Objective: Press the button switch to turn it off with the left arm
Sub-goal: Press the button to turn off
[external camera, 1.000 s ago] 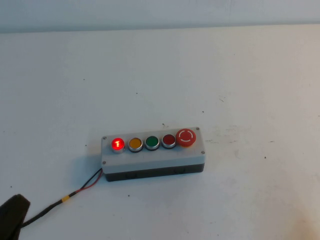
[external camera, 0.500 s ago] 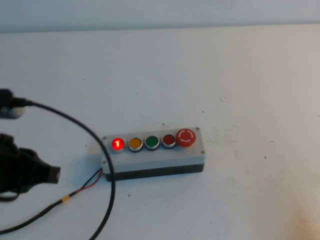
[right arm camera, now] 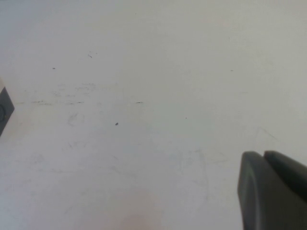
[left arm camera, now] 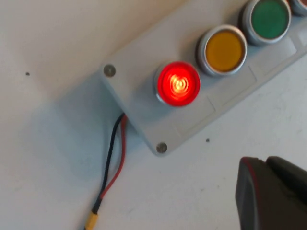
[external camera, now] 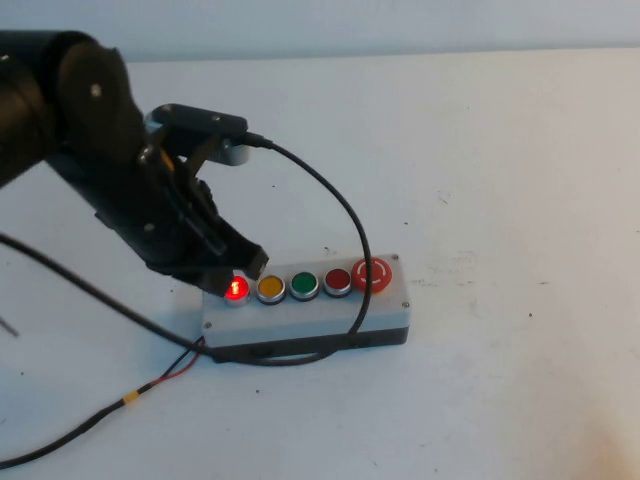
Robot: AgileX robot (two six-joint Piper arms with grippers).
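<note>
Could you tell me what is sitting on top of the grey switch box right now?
Five buttons top the grey box: the lit button switch, yellow, green, dark red, mushroom. The left gripper hovers by the lit one. The right gripper is elsewhere.

button switch (external camera: 236, 289) glowing red | neighbouring buttons amber (external camera: 271, 288), green (external camera: 304, 285), dark red (external camera: 338, 280) | grey box (external camera: 310, 318) | black left gripper (external camera: 245, 262) | white table (external camera: 500, 180)

The left arm (external camera: 90, 170) now reaches well in over the table from the left, and the left gripper (external camera: 243, 262) hangs just above the lit button switch (external camera: 236, 289), a black cable (external camera: 340, 215) trailing across the grey box (external camera: 310, 315)
</note>
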